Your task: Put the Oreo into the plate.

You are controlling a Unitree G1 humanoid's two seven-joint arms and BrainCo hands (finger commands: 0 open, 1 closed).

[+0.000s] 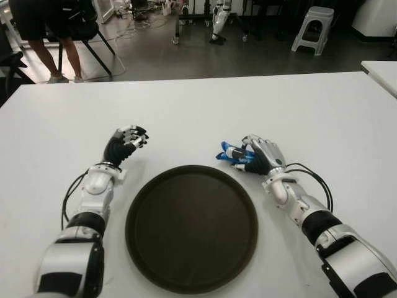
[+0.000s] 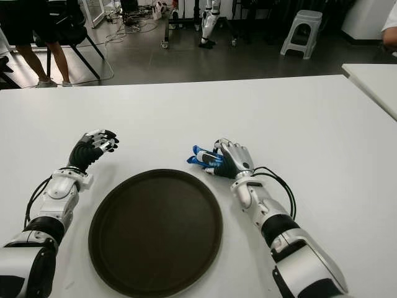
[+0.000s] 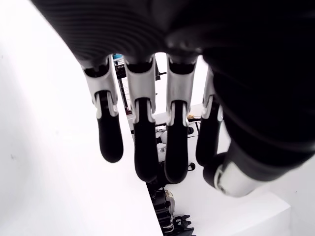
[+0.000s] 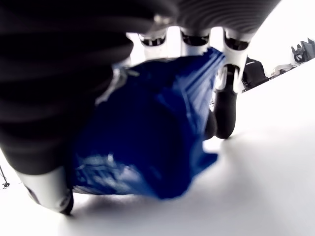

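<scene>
A blue Oreo packet [image 1: 228, 153] [image 4: 147, 128] lies on the white table [image 1: 198, 105] just beyond the right rim of the plate [image 1: 191, 227], a round dark brown tray. My right hand [image 1: 255, 155] is curled around the packet, and the right wrist view shows its fingers [image 4: 224, 103] wrapped over the blue wrapper close to the tabletop. My left hand [image 1: 127, 141] shows beyond the plate's left rim, its fingers [image 3: 142, 142] loosely curled with nothing in them.
A second white table's corner [image 1: 381, 71] shows at the far right. Behind the table are a person's legs by a chair [image 1: 56, 43], a grey stool [image 1: 313, 28] and cables on the floor.
</scene>
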